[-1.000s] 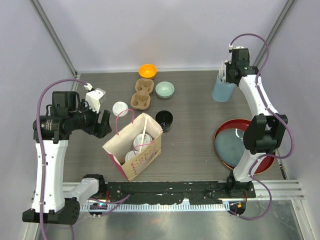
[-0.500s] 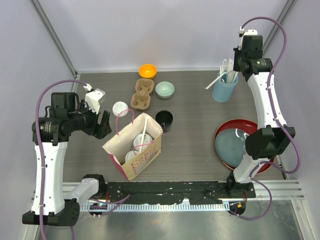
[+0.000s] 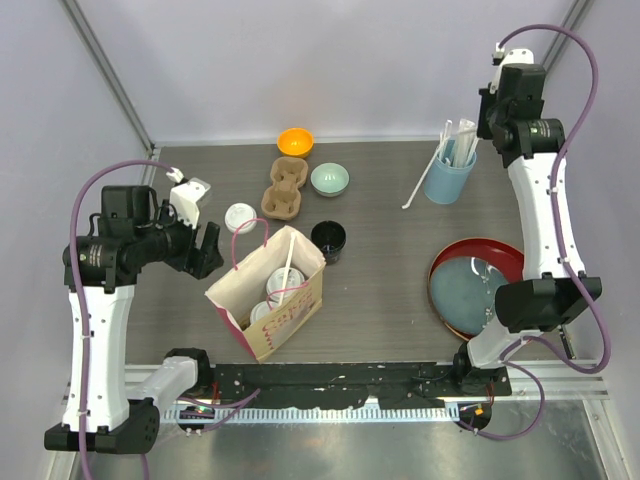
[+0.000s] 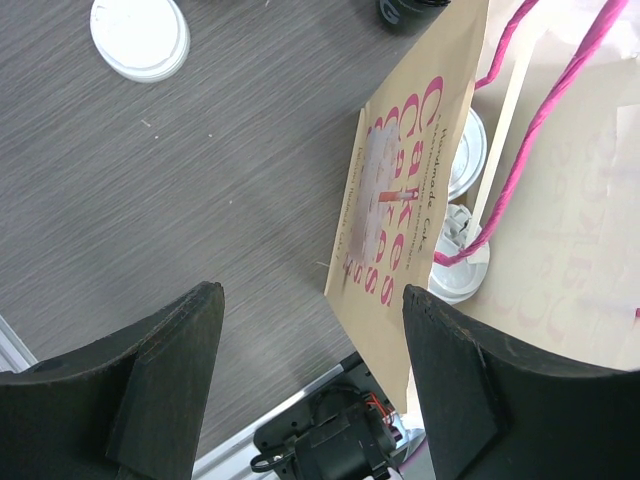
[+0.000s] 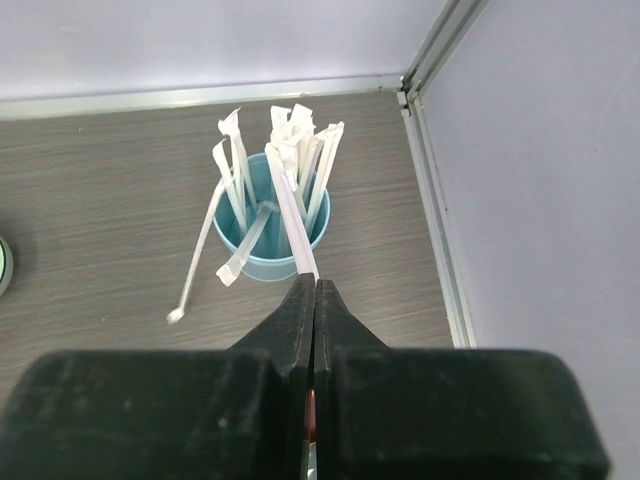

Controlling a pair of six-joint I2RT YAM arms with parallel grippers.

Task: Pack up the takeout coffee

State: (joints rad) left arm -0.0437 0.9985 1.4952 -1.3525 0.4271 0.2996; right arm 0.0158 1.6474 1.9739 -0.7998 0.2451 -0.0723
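Note:
One loose white cup lid (image 3: 240, 217) (image 4: 140, 35) lies on the table, left of the paper bag (image 3: 268, 300) (image 4: 395, 215). Two lidded cups (image 3: 282, 282) (image 4: 465, 165) sit inside the bag with a white straw (image 3: 290, 255). My left gripper (image 3: 205, 250) (image 4: 310, 295) hangs open beside the bag's left side, holding nothing. My right gripper (image 3: 482, 125) (image 5: 315, 285) is raised above the light-blue tumbler (image 3: 448, 178) (image 5: 270, 240), shut on a white wrapped straw (image 5: 295, 215) whose lower end is clear of the tumbler.
A dark open-topped cup (image 3: 328, 240) stands right of the bag. A cardboard cup carrier (image 3: 285, 188), orange bowl (image 3: 295, 142) and pale green bowl (image 3: 329, 179) sit at the back. A red tray (image 3: 452, 310) lies at the right. One straw (image 3: 422, 186) leans out of the tumbler.
My right gripper rose out of the tumbler and drew back with a straw pinched in it. Another straw tipped out over the tumbler's rim. The left arm stayed still.

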